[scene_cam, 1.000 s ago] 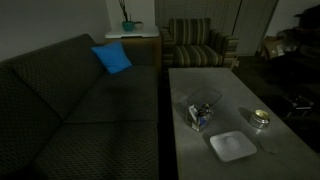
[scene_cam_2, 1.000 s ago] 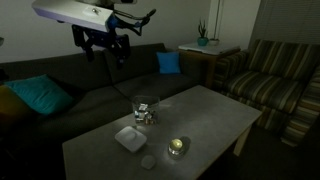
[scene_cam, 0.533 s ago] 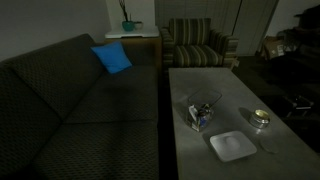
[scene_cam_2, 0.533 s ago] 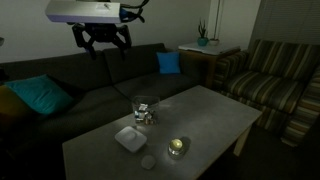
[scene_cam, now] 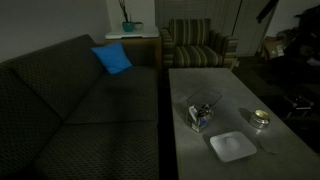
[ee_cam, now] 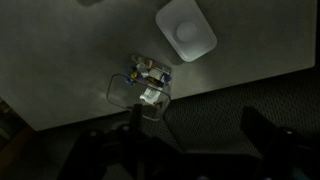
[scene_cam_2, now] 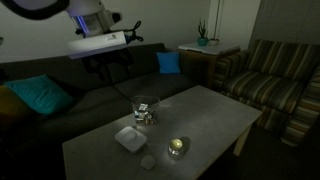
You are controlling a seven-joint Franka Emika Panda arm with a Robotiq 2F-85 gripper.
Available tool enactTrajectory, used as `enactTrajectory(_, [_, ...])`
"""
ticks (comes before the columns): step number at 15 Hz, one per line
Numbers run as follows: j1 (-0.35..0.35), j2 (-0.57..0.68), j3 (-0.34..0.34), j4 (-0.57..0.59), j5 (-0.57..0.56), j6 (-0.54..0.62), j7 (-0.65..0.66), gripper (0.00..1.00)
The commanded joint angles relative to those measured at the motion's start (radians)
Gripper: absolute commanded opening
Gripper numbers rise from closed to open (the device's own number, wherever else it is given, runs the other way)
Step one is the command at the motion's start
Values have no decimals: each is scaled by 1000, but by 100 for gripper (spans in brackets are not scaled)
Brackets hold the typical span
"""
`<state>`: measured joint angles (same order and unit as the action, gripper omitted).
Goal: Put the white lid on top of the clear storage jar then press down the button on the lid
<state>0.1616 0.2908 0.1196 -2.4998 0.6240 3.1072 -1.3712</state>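
The clear storage jar (scene_cam: 203,112) stands open on the grey coffee table (scene_cam: 200,85), with bluish and white items inside. It also shows in an exterior view (scene_cam_2: 145,110) and in the wrist view (ee_cam: 146,86). The white lid (scene_cam: 232,146) lies flat on the table beside the jar, apart from it. It also shows in an exterior view (scene_cam_2: 130,138) and in the wrist view (ee_cam: 185,28). My gripper (scene_cam_2: 108,64) hangs high on the side of the table away from the sofa, well above both. In the wrist view its dark fingers (ee_cam: 195,140) are spread wide and empty.
A small round shiny tin (scene_cam: 260,118) sits on the table near the lid, also seen in an exterior view (scene_cam_2: 178,147). A dark sofa (scene_cam: 70,100) with a blue cushion (scene_cam: 112,58) runs along the table. A striped armchair (scene_cam: 195,45) stands at the far end.
The arm has swung and the wrist has dropped lower. The jar, lid and tin have not moved.
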Motion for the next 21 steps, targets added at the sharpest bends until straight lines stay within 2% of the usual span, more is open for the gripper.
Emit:
enactTrajectory(1, [74,223,-112,84,-230,88,223,100])
enactTrajectory(2, [105,279,-157,125,-305,65,291,100])
enactTrajectory(3, [107,311,-176,158,-402,21,388,100])
enactTrajectory(4, [43,220,-119,67,-466,54,421,100])
enactTrajectory(5, [58,266,-144,99,-519,51,481,100])
enactTrajectory(7, [65,316,-156,139,-538,51,502,100])
enactTrajectory(11, [74,308,-164,143,-566,61,532,100])
enactTrajectory(13, [75,331,-168,181,-649,41,655,100])
enactTrajectory(15, [48,365,-132,240,-693,-23,775,100])
enactTrajectory(17, [71,408,-142,303,-728,-84,901,100])
enactTrajectory(19, [124,459,-180,372,-754,-134,1044,100])
enactTrajectory(21, [133,526,-172,452,-764,-196,1138,100])
